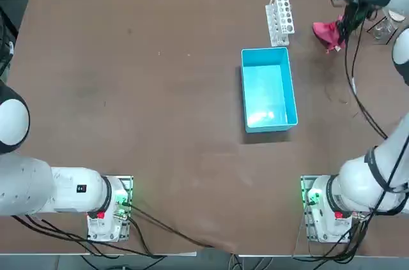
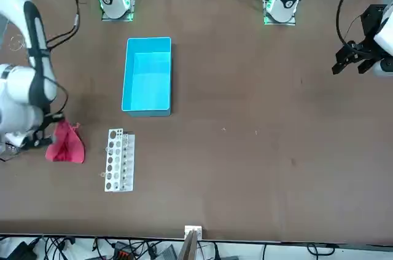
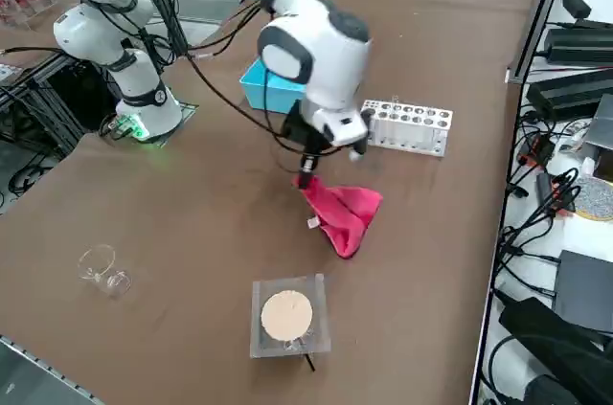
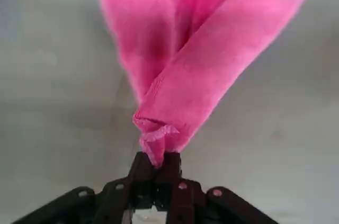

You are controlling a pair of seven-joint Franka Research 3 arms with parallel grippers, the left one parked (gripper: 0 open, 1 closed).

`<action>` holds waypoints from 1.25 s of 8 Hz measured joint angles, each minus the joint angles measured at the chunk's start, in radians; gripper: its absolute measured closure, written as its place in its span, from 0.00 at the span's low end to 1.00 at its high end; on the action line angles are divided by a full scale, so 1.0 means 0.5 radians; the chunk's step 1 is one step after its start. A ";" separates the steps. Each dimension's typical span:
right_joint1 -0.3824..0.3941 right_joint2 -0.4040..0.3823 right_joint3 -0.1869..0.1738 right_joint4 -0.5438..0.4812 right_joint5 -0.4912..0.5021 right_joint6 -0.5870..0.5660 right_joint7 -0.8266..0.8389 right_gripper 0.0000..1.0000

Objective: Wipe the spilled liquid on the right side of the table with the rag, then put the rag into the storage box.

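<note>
Box (image 1: 269, 89) sits mid-table. Right of it, at the far right, the right gripper (image 4: 157, 167) is pinched tight on one corner of the rag (image 4: 196, 49). Cloth hangs limp: light, soft, best gripped at a bunched fold.

rag (image 4: 196, 49): far end running off wrist view's edge, blurring | spill: not showing on table (image 1: 160, 91) beside rag

Soft cloth rag (image 4: 196, 65), matt table (image 1: 160, 91)

White arm (image 3: 316, 41), grey joints, black cables; black gripper (image 4: 157, 173).
</note>
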 joint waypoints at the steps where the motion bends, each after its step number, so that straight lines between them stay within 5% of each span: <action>1: 0.000 -0.126 0.000 -0.232 0.000 0.038 0.000 0.98; 5: -0.065 -0.518 -0.003 -0.956 0.000 0.229 -0.142 0.98; 10: -0.445 -0.595 -0.023 -1.264 -0.071 0.244 -0.720 0.95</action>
